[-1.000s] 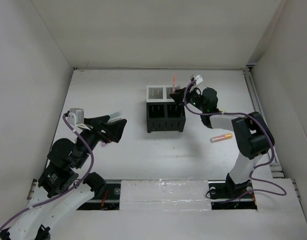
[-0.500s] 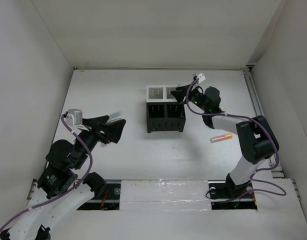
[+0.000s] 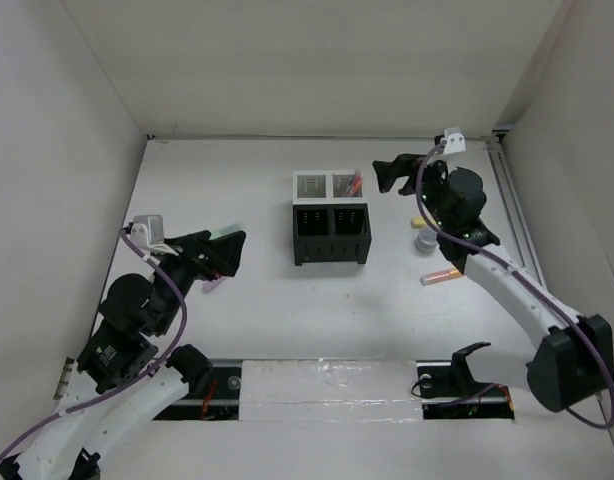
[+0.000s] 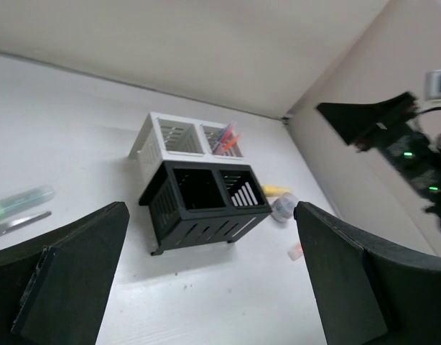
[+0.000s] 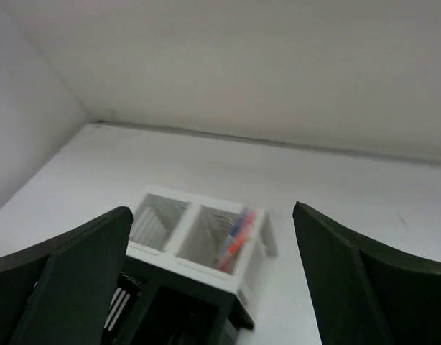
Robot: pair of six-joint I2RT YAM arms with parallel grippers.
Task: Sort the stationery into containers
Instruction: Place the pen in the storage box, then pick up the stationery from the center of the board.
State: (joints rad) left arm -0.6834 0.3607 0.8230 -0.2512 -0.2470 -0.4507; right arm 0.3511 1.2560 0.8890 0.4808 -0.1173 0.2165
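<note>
Pens (image 3: 355, 184) aslant in white bin (image 3: 340, 176)

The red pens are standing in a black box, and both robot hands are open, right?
Not quite. The red pens stand in a white mesh box, not a black one, as the left wrist view shows. The left gripper and right gripper are indeed open.

no legible text, no labels

There are two white mesh bins (image 3: 310, 186) and two black slotted bins (image 3: 314, 231), four in all. Loose items number one orange marker (image 3: 442, 275), one yellow marker (image 4: 276, 190), one round grey piece (image 3: 425, 240), one green marker (image 4: 23, 201) and one light purple piece.
</note>
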